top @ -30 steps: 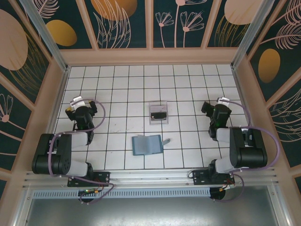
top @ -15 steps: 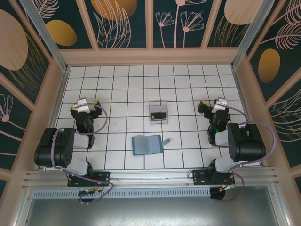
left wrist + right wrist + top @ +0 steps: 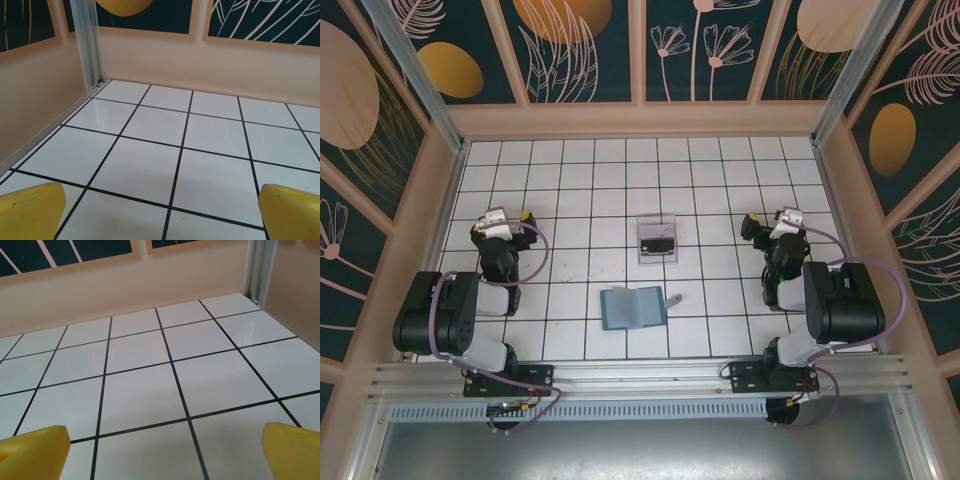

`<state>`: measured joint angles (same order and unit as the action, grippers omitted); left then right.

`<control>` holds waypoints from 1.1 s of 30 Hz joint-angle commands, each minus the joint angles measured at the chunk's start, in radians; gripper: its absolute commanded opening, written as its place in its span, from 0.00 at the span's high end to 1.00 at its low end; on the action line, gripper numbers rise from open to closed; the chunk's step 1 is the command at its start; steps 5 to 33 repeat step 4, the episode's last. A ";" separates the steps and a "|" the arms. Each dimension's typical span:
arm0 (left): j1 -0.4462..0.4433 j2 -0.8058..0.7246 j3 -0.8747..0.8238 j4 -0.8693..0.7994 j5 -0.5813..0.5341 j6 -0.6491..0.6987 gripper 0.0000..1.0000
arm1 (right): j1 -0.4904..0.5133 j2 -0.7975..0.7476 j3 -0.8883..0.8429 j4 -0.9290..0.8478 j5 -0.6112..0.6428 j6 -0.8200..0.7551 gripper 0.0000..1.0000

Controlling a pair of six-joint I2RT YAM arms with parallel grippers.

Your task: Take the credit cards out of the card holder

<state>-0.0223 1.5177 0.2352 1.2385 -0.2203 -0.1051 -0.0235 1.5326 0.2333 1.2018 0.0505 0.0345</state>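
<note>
The card holder (image 3: 633,307), a teal-blue wallet, lies open like a book on the white tiles at front centre. Its closing strap sticks out at its right edge, over the floor. A black credit card (image 3: 657,243) rests in the clear tray (image 3: 656,224) one tile behind. My left gripper (image 3: 500,220) (image 3: 162,215) is far to the left, open, with yellow fingertips (image 3: 30,210) over bare tile. My right gripper (image 3: 772,222) (image 3: 162,452) is far to the right, open too, and its fingertips (image 3: 292,450) hold nothing.
Beige walls (image 3: 640,120) close in the tiled floor at the back and on both sides. A metal corner post (image 3: 89,45) stands ahead of the left wrist, another (image 3: 260,267) ahead of the right. The arm bases sit on the front rail (image 3: 640,378).
Both arms have shifted a little toward the middle and their wrists have turned. Both grippers stayed open. The card holder, card and tray have not moved.
</note>
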 commanded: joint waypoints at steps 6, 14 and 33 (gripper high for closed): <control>0.004 0.001 -0.008 0.052 0.009 0.014 0.02 | 0.000 0.007 -0.004 0.053 -0.013 -0.014 0.01; 0.004 0.001 -0.008 0.052 0.009 0.014 0.02 | 0.000 0.007 -0.004 0.053 -0.013 -0.014 0.01; 0.004 0.001 -0.008 0.052 0.009 0.014 0.02 | 0.000 0.007 -0.004 0.053 -0.013 -0.014 0.01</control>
